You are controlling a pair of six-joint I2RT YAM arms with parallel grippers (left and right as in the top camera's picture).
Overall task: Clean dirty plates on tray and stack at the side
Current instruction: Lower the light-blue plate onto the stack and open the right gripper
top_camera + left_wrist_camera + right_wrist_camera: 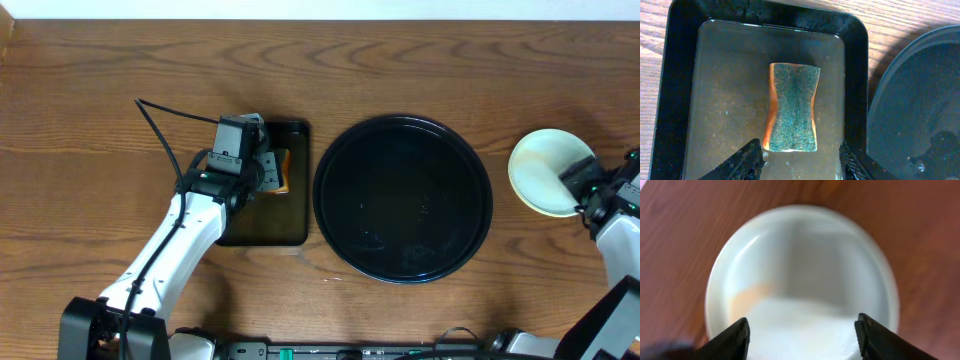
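pale yellow plate (800, 265) under spread right gripper (802, 325), left gripper (800, 147) spread at sponge (792, 107)

rectangular tray (292, 215): black, glossy, rounded corners, raised rim; at 9 o'clock from overhead frame centre, long axis 12-to-6
tray inside: flat floor looks wet, with small specks and droplets; droplets also along the 12 o'clock rim in the left wrist view
sponge (792, 107): green scrub face up, orange body showing along its 9 o'clock edge, pinched at the waist
sponge position: lying flat on the tray floor, about 2 o'clock of tray centre in overhead, clear of the rim
sponge orientation: long axis 12-to-6
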